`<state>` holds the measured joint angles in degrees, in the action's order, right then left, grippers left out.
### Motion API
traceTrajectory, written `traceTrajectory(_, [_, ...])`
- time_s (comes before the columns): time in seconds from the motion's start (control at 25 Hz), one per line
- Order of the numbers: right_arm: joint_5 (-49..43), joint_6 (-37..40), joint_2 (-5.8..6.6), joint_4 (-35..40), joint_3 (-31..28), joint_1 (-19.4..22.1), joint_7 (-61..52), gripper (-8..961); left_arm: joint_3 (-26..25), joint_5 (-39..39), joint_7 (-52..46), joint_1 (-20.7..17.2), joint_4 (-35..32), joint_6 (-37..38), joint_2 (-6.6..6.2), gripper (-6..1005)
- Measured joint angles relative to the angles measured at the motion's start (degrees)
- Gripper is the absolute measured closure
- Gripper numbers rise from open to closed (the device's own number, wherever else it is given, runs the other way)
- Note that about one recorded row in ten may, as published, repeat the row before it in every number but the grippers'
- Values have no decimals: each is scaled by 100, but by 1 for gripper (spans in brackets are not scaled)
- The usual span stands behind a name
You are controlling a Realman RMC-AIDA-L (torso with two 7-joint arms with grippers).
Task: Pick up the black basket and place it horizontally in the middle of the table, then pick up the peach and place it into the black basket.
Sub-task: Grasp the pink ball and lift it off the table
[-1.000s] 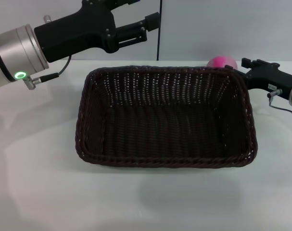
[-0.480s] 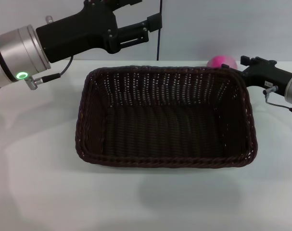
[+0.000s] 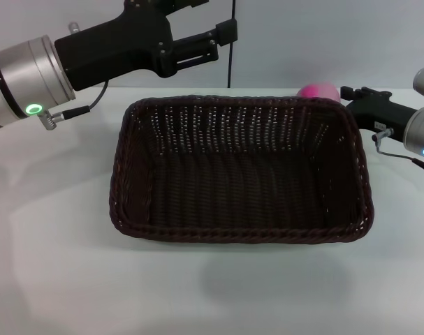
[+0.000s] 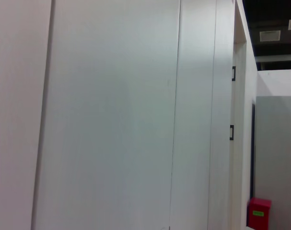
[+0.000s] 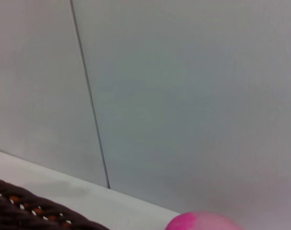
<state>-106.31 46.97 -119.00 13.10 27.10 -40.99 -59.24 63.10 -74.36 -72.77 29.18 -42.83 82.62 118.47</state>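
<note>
The black basket lies lengthwise across the middle of the white table, empty inside. The peach sits on the table just behind the basket's far right corner, partly hidden by the rim. My right gripper hovers next to the peach, on its right, near that corner. In the right wrist view the peach shows at the picture's edge, with a stretch of the basket rim beside it. My left gripper is open and empty, raised above the basket's far left side.
A pale wall with a dark vertical seam stands right behind the table's far edge. The left wrist view shows only wall panels and a small red box far off.
My right arm has shifted slightly beside the peach, with its wrist further into view. My left arm has crept a little to the right. The basket has not moved, but the peach has shifted slightly left.
</note>
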Motion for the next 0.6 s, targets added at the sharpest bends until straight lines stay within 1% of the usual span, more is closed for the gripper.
traceTrajectory(0.12, [-1,-12,0,-5,0,-47,7,279,0,0,0,6,31,0,0,197])
traceTrajectory(0.24, [-5,-34,0,-17,1,-57,8,313,0,0,0,8,33,0,0,197])
traceTrajectory(0.36, [-22,-215,4,-145,6,-138,86,346,0,2,-1,9,36,-1,0,197])
traceTrajectory(0.6, [-34,-408,7,-255,6,-222,164,511,0,8,-1,18,49,-10,4,197])
